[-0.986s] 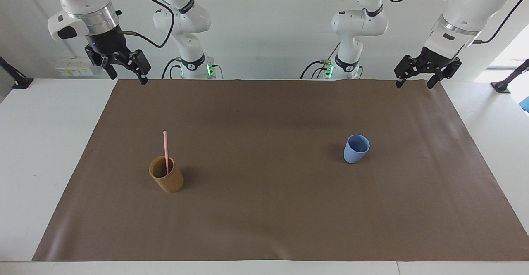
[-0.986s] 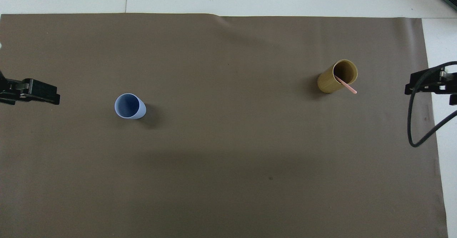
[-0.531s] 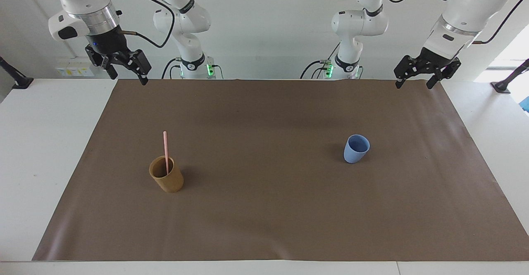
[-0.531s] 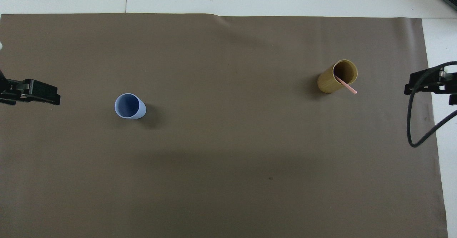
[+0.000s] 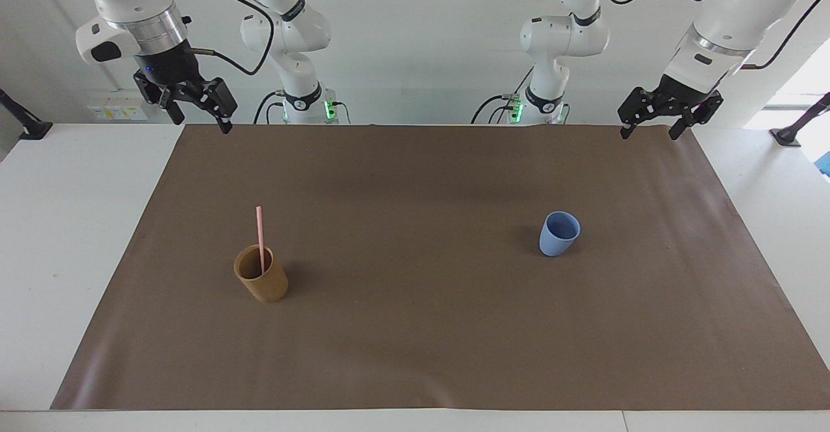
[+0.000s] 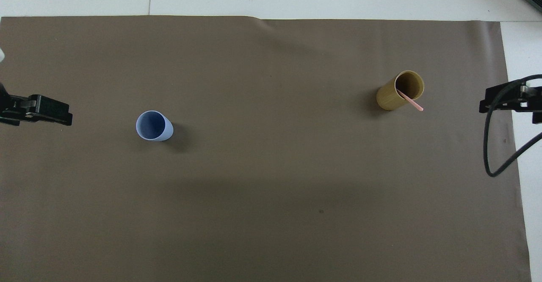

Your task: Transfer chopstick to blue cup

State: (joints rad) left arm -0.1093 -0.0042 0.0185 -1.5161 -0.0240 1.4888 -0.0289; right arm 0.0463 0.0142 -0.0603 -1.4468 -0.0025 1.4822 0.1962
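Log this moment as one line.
chopstick: in brown cup | blue cup: empty | left gripper: open, waiting | right gripper: open, waiting

A tan-brown cylindrical cup (image 5: 261,282) is seen upright on a brown paper mat (image 5: 415,354), toward the right arm's end. The mat is spread over a white table (image 5: 58,224).

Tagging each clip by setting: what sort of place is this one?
Most likely a robotics lab bench: two white arms with open grippers, left gripper and right gripper, over a brown mat holding only a blue cup, a tan cup and a chopstick.
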